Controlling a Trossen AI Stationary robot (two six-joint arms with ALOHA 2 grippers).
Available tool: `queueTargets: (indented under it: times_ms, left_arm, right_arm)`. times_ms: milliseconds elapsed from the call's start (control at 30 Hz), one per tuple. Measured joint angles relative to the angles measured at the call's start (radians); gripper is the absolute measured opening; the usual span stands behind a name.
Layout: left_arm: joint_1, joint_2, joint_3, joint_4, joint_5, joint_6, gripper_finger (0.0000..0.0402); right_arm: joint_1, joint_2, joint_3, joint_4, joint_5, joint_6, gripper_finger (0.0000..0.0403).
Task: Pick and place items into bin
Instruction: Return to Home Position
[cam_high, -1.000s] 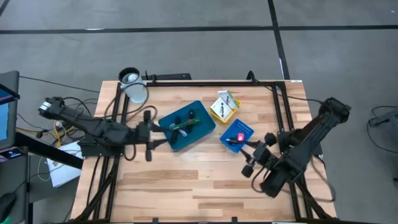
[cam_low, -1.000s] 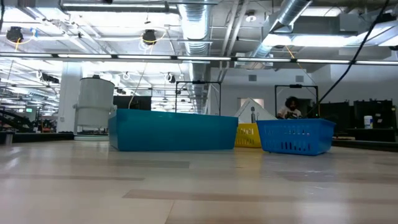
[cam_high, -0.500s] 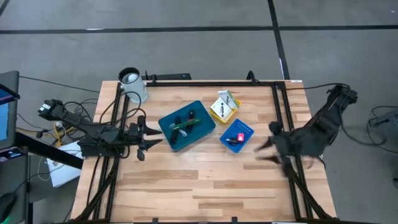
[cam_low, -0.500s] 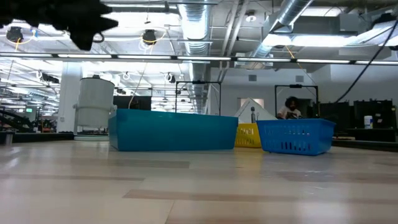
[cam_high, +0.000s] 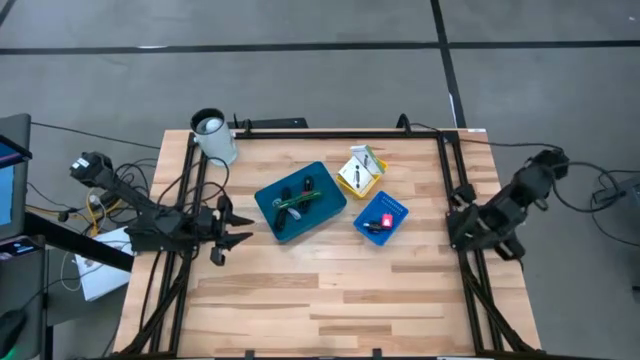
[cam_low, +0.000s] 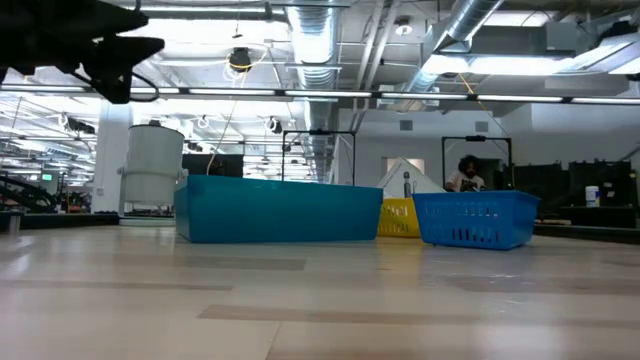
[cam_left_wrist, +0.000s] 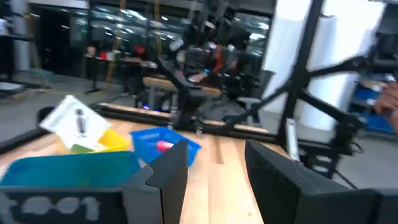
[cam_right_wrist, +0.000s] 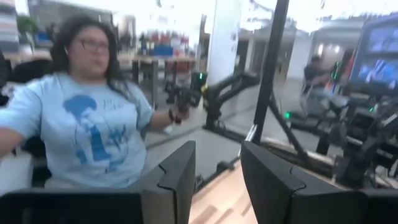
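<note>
A teal bin (cam_high: 300, 200) in the middle of the table holds a green pen-like stick (cam_high: 297, 200) and black pieces. A yellow bin (cam_high: 360, 172) behind it holds the white square packet (cam_high: 352, 176). A small blue basket (cam_high: 381, 218) holds the pink-red piece (cam_high: 386, 220). My left gripper (cam_high: 228, 238) is open and empty at the table's left edge, left of the teal bin; its wrist view (cam_left_wrist: 214, 180) looks over the teal bin (cam_left_wrist: 68, 174) at the blue basket (cam_left_wrist: 165, 142). My right gripper (cam_high: 458, 222) is open and empty at the table's right edge, as its wrist view (cam_right_wrist: 217, 180) shows.
A white cylinder (cam_high: 213, 135) stands at the far left corner. Black frame rails (cam_high: 450, 180) run along the table's sides. Bare wood (cam_high: 320, 300) lies in front of the bins. A person in a light blue shirt (cam_right_wrist: 74, 137) sits beyond the table.
My left gripper has drawn back from the teal bin toward the table's left edge. My right gripper has drawn back from beside the blue basket toward the table's right edge, and its arm has folded up. The bins and what they hold have stayed where they were.
</note>
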Motion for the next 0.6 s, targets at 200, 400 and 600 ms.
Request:
queueTargets:
  times_ms: [200, 400, 600]
  left_arm:
    - [-0.024, -0.011, 0.001, -0.036, -0.081, -0.005, 0.0148]
    - [-0.031, -0.025, 0.001, 0.005, -0.118, -0.03, 0.0148]
    - [-0.031, -0.132, 0.001, 0.086, -0.044, 0.048, 0.0148]
  right_arm:
    - [-0.004, -0.236, -0.127, -0.001, -0.008, 0.007, 0.0124]
    - [-0.005, -0.278, -0.177, -0.029, -0.014, 0.019, 0.0124]
    - [-0.005, -0.281, -0.183, -0.029, 0.004, 0.068, 0.0124]
